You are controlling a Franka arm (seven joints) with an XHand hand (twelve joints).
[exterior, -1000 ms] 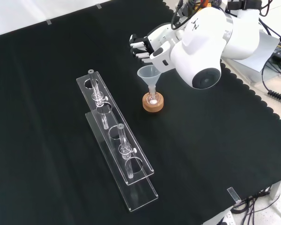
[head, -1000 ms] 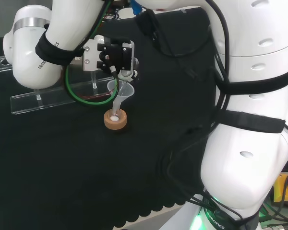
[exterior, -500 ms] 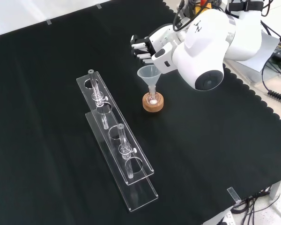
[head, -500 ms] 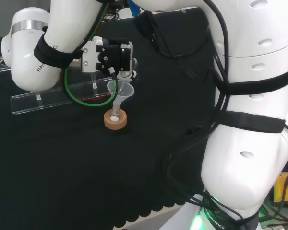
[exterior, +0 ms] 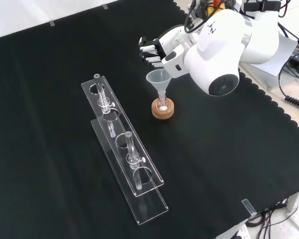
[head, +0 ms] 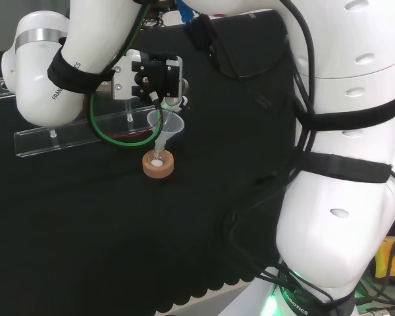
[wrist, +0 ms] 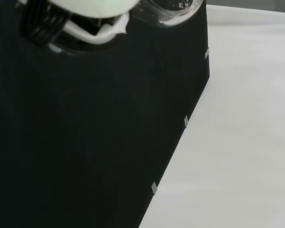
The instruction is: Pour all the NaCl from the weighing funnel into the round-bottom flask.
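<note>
My hand [exterior: 162,49] above funnel [exterior: 159,80], fingers [exterior: 148,48] curled, grasping something clear. Funnel upright, stem in flask [exterior: 162,105] on cork ring [exterior: 163,109], mid-cloth [exterior: 65,59]. White salt [head: 158,161] in flask bottom. Clear racks [exterior: 124,149] left in front view.

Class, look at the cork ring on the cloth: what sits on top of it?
A clear funnel stands with its stem down into the cork ring, where a white patch shows. The flask's glass is too clear to make out, and the hand hovers beside the funnel's rim.

Lab bench: black cloth [exterior: 229,164], clear tube racks [exterior: 124,164], funnel [exterior: 158,79].
</note>
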